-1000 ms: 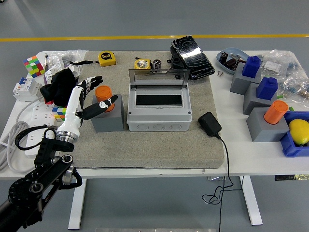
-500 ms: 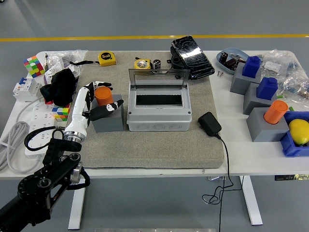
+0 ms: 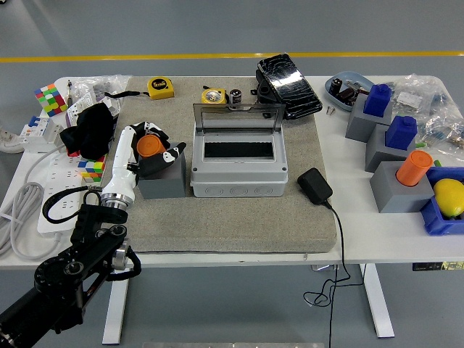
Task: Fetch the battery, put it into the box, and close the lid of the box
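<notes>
Head view: left hand [image 3: 156, 148] fingers curled around orange battery [image 3: 149, 147]; loose grip could drop it short of box [image 3: 238, 158].

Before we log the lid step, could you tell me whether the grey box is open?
Open: the grey box has its lid raised behind it.

left hand [image 3: 154, 148]: wraps orange battery [image 3: 148, 147], its lower part hidden | left arm [image 3: 65, 268]: cut off at bottom-left corner | blue bin [image 3: 437, 217]: cut by right edge
</notes>
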